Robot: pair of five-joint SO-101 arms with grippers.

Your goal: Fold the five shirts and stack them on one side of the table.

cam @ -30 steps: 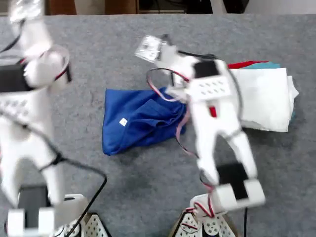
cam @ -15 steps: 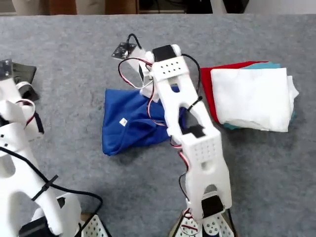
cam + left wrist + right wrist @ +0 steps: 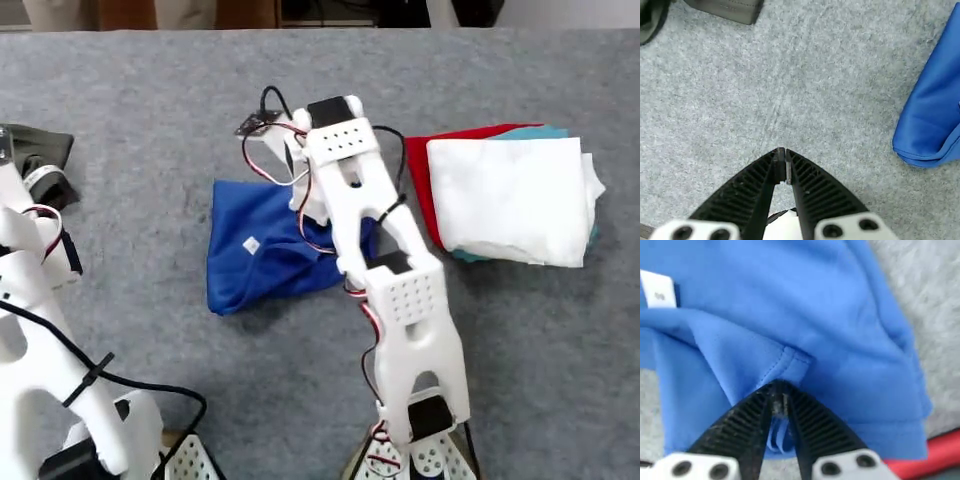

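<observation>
From the high view, the right arm [image 3: 400,300] reaches out over the blue shirt [image 3: 255,255], which lies loosely bunched on the grey tabletop [image 3: 150,100]. The stack of folded shirts [image 3: 510,200], white on top of teal and red, sits well off to the side of that arm's hand. The left arm [image 3: 35,290] stands far from both. Beside it is a dark olive cloth [image 3: 45,148], possibly the fifth shirt. If the blue shirt is dragged toward the stack as it now lies, its slack layers could bunch further or nudge the stack's protruding red edge.

In the left wrist view, the left hand [image 3: 781,156] has its jaws closed tip to tip on nothing, above bare tabletop. The blue shirt's rounded edge lies near it but apart. Nothing pins the cloth on this side, so a pull from the other arm would probably slide the whole shirt instead of folding it.

In the right wrist view, the right hand [image 3: 778,390] is closed on nothing, its tips over or against the blue shirt near a stitched hem. It has no bite on the cloth, not even on the upper layer. A lift could let it slip out, or peel that layer away and open the fold.
</observation>
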